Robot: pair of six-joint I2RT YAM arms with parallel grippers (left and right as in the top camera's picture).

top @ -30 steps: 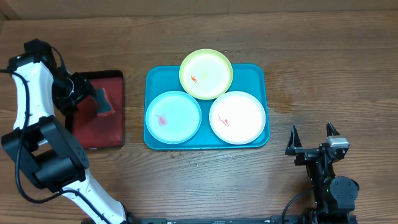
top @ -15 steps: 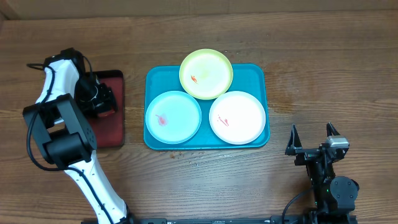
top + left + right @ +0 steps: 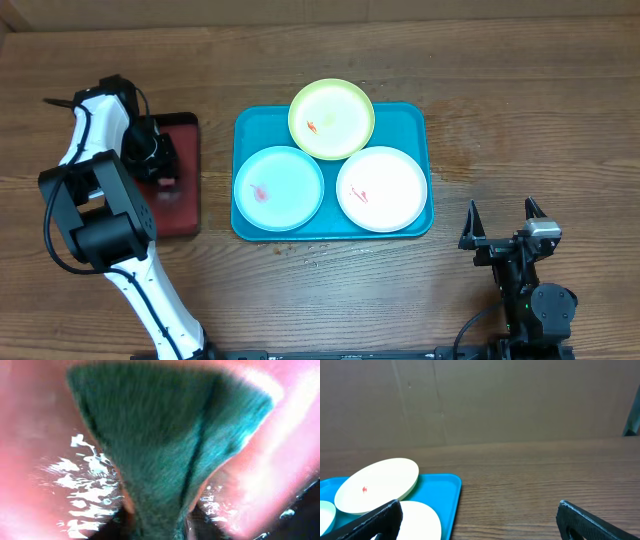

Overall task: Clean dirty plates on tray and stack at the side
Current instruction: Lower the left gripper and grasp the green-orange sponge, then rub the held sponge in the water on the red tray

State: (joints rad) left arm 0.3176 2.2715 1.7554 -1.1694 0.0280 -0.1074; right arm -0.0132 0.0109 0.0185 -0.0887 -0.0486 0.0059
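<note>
Three plates lie on the teal tray: a yellow-green plate at the back, a pale blue plate front left, a white plate front right. Each carries a small red smear. My left gripper is down over the red tray, left of the teal one. In the left wrist view a green-faced sponge fills the gap of the left gripper, and the jaws press its sides. My right gripper stands open near the front right, with nothing between its fingers. It is clear of the tray.
The red tray has a black rim and shines wet in the left wrist view. A brown cardboard wall runs along the table's back edge. Bare wood table lies right of the teal tray and in front of it.
My left arm has swung in over the red tray and dropped onto the sponge, and its jaws have narrowed around it. The plates and the right arm have not moved.
</note>
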